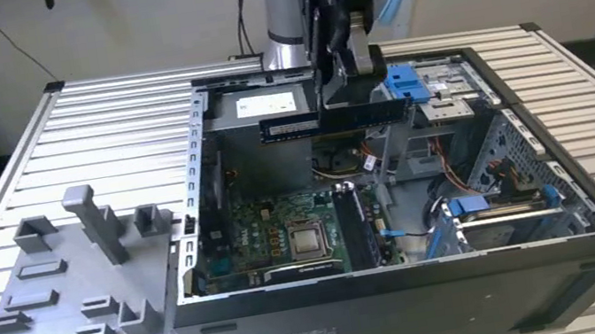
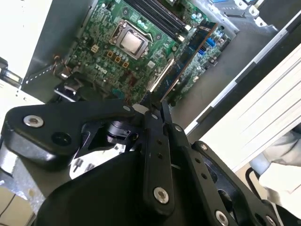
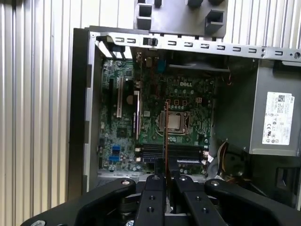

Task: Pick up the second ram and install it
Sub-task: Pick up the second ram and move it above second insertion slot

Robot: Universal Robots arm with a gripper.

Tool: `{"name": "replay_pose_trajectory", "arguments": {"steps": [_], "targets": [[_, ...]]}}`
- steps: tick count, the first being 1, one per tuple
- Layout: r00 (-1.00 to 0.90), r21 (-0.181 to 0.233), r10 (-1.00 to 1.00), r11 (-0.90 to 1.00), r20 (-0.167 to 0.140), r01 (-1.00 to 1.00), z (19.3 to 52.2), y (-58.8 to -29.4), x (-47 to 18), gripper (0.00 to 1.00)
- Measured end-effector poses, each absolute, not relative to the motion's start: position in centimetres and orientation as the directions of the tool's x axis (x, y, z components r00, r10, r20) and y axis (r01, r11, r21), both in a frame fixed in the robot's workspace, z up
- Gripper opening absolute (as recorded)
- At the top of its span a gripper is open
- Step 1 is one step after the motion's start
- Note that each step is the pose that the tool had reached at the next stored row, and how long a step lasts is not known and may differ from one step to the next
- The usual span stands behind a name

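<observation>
Pinches the second ram (image 1: pixel 335 119) between the jaws of the gripper (image 1: pixel 351 104), level above the open computer case (image 1: pixel 413 292) and its motherboard (image 1: pixel 271 225); probably risks a skewed, half-seated fit or a chipped memory slot (image 3: pixel 188 151) through tilt or offset.

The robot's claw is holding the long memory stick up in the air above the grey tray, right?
Not quite. The gripper does hold the memory stick in the air, but above the open computer case, not the grey tray. The exterior view shows this; the tray lies beside the case, at that view's left.
</observation>
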State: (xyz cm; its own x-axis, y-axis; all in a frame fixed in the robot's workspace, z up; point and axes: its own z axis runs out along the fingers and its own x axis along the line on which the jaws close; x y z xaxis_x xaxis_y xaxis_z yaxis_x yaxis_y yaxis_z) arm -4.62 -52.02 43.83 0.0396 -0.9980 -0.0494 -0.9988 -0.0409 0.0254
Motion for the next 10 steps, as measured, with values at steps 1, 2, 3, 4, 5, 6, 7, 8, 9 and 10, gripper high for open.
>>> {"name": "replay_pose_trajectory", "arguments": {"steps": [1, 2, 3, 4, 5, 6, 7, 8, 9, 10], "targets": [[0.04, 0.025, -0.998, -0.041, -0.049, -0.999, 43.8, -52.0, -4.2, 0.14], [0.039, 0.026, -0.998, -0.041, -0.049, -0.999, 43.8, -52.0, -3.9, 0.14], [0.04, 0.026, -0.998, -0.041, -0.049, -0.999, 43.8, -52.0, -3.5, 0.14], [0.039, 0.026, -0.998, -0.041, -0.049, -0.999, 43.8, -52.0, -3.2, 0.14], [0.04, 0.026, -0.998, -0.041, -0.049, -0.999, 43.8, -52.0, -2.9, 0.14], [0.039, 0.026, -0.998, -0.041, -0.049, -0.999, 43.8, -52.0, -2.6, 0.14], [0.038, 0.026, -0.998, -0.039, -0.049, -0.999, 43.8, -52.0, -2.4, 0.14], [0.035, 0.026, -0.998, -0.036, -0.049, -0.999, 43.8, -52.0, -2.2, 0.14], [0.031, 0.026, -0.998, -0.033, -0.049, -0.999, 43.8, -52.0, -2.1, 0.14], [0.026, 0.026, -0.998, -0.028, -0.05, -0.999, 43.8, -52.0, -2.0, 0.14]]}}
